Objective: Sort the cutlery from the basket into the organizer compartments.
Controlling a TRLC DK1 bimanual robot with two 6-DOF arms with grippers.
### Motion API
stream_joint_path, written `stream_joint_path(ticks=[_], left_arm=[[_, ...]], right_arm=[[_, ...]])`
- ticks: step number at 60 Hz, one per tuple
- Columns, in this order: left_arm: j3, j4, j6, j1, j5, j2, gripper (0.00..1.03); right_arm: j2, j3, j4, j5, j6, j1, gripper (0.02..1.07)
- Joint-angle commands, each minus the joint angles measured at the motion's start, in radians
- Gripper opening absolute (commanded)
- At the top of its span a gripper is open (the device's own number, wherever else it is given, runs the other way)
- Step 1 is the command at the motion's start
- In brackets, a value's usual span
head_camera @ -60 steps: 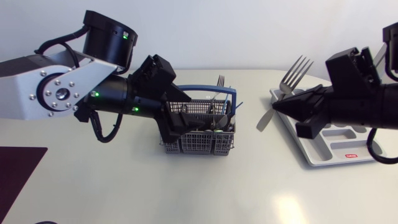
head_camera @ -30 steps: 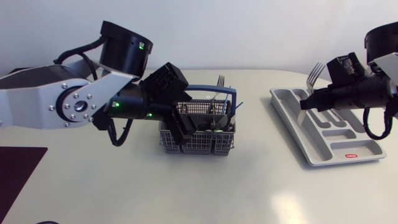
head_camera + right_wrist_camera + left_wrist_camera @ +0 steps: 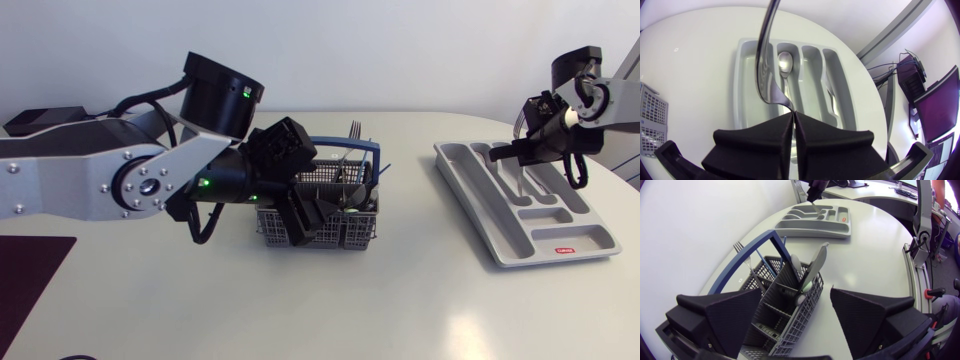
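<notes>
The grey wire cutlery basket (image 3: 345, 232) with a blue handle stands mid-table and holds several pieces, among them a fork (image 3: 742, 250) and a spoon (image 3: 812, 270). My left gripper (image 3: 312, 210) is open over the basket's middle, and its fingers (image 3: 730, 315) straddle the basket (image 3: 785, 310). The grey organizer (image 3: 500, 235) lies at the right. Above its far end my right gripper (image 3: 515, 155) is shut on a fork (image 3: 520, 182). In the right wrist view the fork (image 3: 764, 60) runs ahead from the shut gripper (image 3: 792, 114) over the organizer (image 3: 741, 100), where a spoon (image 3: 785, 62) lies in one compartment.
A dark mat (image 3: 25, 270) lies at the table's front left corner. The organizer (image 3: 837, 229) sits close to the table's right edge. Bare tabletop separates the basket from the organizer.
My right arm has drawn back to the right with the fork and now holds it over the organizer's far end. My left arm shifted slightly right at the basket, still open.
</notes>
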Motion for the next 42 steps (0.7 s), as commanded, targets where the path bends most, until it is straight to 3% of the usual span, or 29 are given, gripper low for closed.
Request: stream_joint_path(ticks=[1, 24, 42], left_arm=[[-0.021, 0.008, 0.019, -0.011, -0.01, 0.019, 0.95], [-0.011, -0.002, 0.019, -0.054, -0.047, 0.021, 0.95], [-0.014, -0.002, 0.018, -0.062, -0.047, 0.027, 0.95]], right_arm=[[0.072, 0.09, -0.011, 0.037, 0.03, -0.014, 0.08], [0.334, 0.342, -0.082, 0.115, 0.055, -0.071, 0.08], [0.43, 0.405, -0.091, 0.129, 0.043, -0.091, 0.08]])
